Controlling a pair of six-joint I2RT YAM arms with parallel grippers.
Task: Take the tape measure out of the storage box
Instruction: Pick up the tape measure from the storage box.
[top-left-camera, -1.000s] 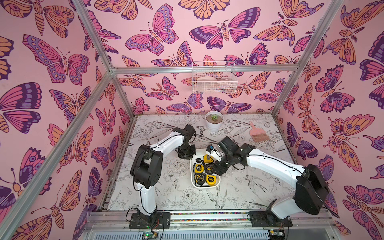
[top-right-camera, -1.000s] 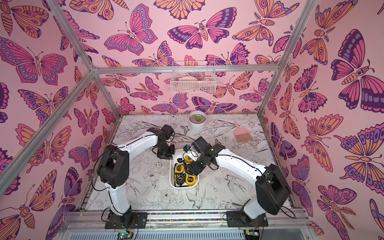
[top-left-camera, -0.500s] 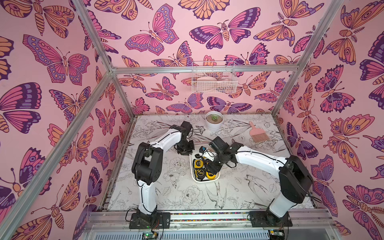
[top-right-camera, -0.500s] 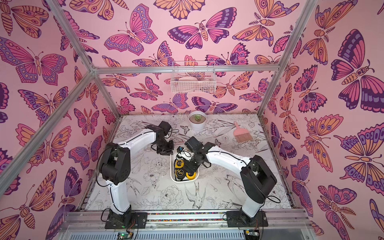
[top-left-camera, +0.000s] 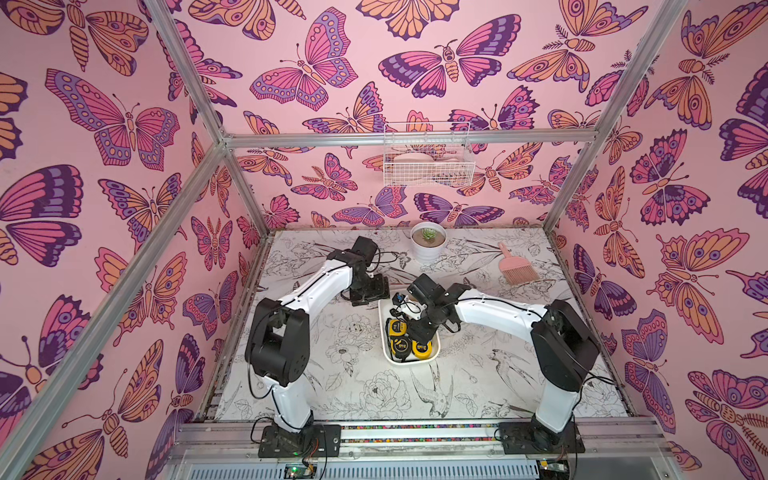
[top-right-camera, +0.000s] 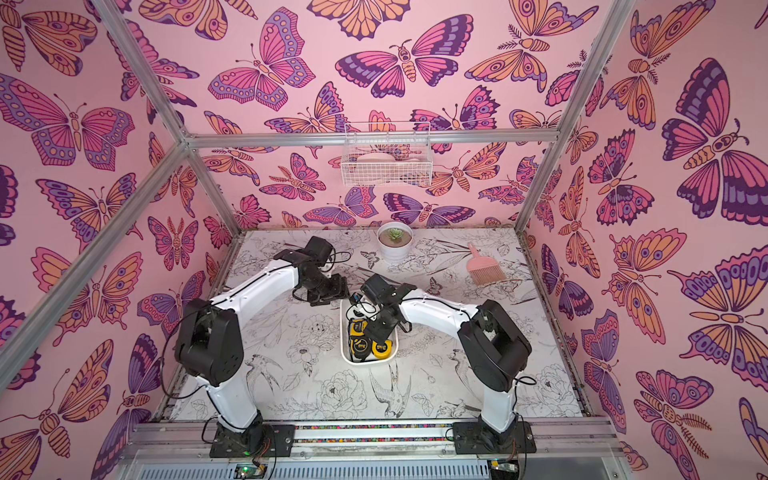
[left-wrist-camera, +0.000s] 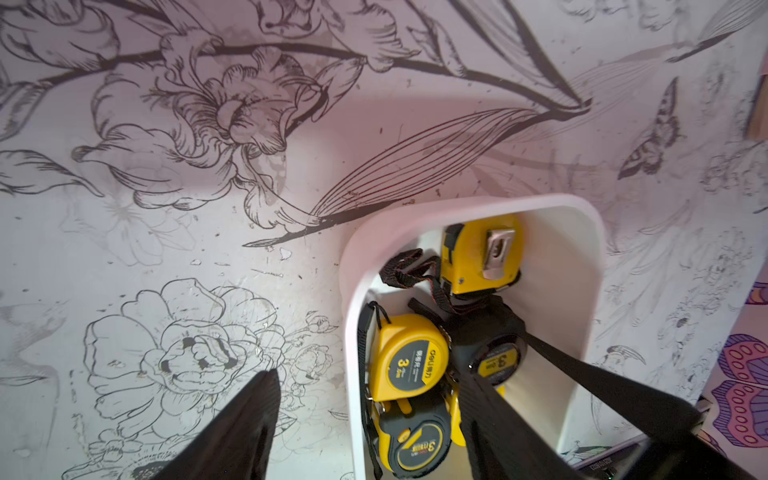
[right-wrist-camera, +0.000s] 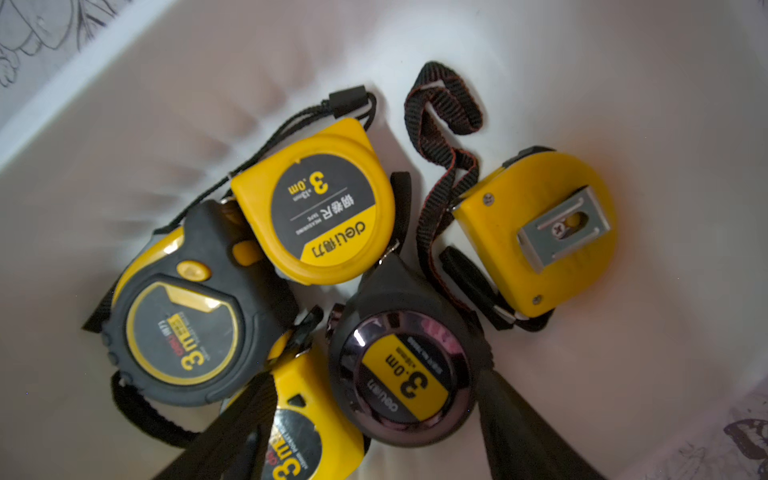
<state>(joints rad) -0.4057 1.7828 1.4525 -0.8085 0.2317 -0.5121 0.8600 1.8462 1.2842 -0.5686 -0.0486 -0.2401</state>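
The storage box (top-left-camera: 412, 360) (top-right-camera: 368, 360), a shallow white tub, sits mid-table holding several yellow and black tape measures. My right gripper (right-wrist-camera: 376, 380) (top-left-camera: 419, 332) reaches down into it, open. Its fingers stand either side of a round black tape measure (right-wrist-camera: 405, 374) (left-wrist-camera: 496, 361), and one of them overlaps a yellow one (right-wrist-camera: 316, 428). My left gripper (left-wrist-camera: 368, 374) (top-left-camera: 370, 293) is open at the box's far left corner. It straddles the wall (left-wrist-camera: 353, 316), one finger over the table and one inside. Nothing is gripped.
A white plant pot (top-left-camera: 428, 245) stands at the back of the table, with a pink brush (top-left-camera: 515, 270) to its right. A white wire basket (top-left-camera: 428, 160) hangs on the back wall. Floral-printed tabletop surrounds the box.
My left gripper has gone from shut to open at the box's corner. The right arm's elbow has swung inward while its gripper stayed over the tape measures.
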